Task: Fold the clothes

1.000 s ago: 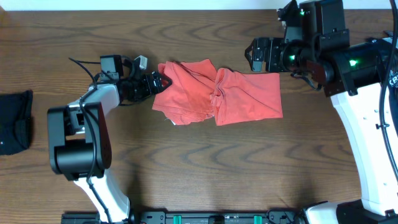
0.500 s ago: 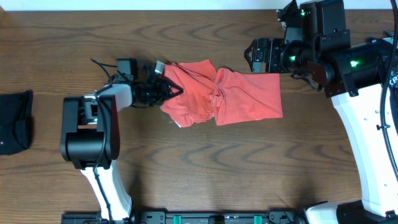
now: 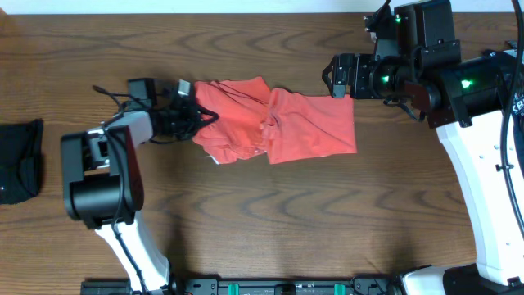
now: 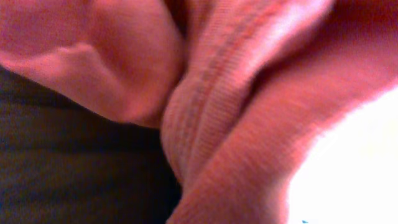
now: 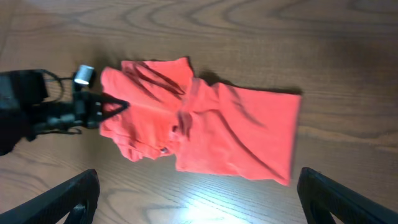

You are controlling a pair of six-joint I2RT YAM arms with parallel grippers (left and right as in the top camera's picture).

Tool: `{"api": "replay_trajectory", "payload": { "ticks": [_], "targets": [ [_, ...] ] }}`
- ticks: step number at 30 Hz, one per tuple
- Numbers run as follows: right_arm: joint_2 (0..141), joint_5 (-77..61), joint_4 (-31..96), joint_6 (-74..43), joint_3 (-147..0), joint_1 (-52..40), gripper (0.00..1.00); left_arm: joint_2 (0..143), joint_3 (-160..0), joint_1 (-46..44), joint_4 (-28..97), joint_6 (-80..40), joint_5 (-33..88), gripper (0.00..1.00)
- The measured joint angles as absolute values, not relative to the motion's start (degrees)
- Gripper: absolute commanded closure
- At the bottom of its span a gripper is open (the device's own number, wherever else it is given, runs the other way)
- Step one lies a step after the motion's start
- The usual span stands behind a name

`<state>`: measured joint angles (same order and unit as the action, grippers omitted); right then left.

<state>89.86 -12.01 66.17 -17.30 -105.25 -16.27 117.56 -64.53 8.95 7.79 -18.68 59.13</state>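
Observation:
The coral-red T-shirt (image 3: 274, 123) lies crumpled and partly folded on the wooden table (image 3: 270, 221) in the overhead view. My left gripper (image 3: 199, 115) is shut on the shirt's left edge. The left wrist view shows bunched red fabric (image 4: 217, 93) pressed close to the lens, and the fingers are hidden. My right gripper (image 3: 336, 75) hangs open above the shirt's far right corner. In the right wrist view its two dark fingertips (image 5: 62, 199) stand wide apart with nothing between them. The shirt (image 5: 236, 137) lies beyond them, with the left gripper (image 5: 115, 106) at its left edge.
A small black garment (image 3: 18, 160) lies at the table's left edge. The left arm's base (image 3: 201, 286) stands at the front left. The right arm's white body (image 3: 483, 164) fills the right side. Bare wood runs along the front of the table.
The left gripper moved right into the shirt's left edge, shut on it, then pulled back left. The whole shirt slid a little leftward. The right arm has not moved.

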Motion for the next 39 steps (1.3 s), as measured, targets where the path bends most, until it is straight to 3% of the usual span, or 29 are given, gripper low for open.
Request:
{"api": "replay_trajectory", "payload": {
  "ticks": [13, 28, 39],
  "targets": [
    [89.9, -12.0, 66.2, -16.5, -105.3, -16.3, 0.01, 101.0, -64.5, 9.8, 19.5, -19.3, 55.4, 0.94],
    [89.9, -12.0, 68.2, -15.3, -105.3, -16.3, 0.01, 95.1, -64.5, -13.3, 19.6, -21.0, 39.5, 0.94],
    [89.9, -12.0, 69.1, -14.5, -105.3, -16.3, 0.01, 95.1, -64.5, -20.3, 14.0, -24.3, 29.0, 0.94]
  ]
}}
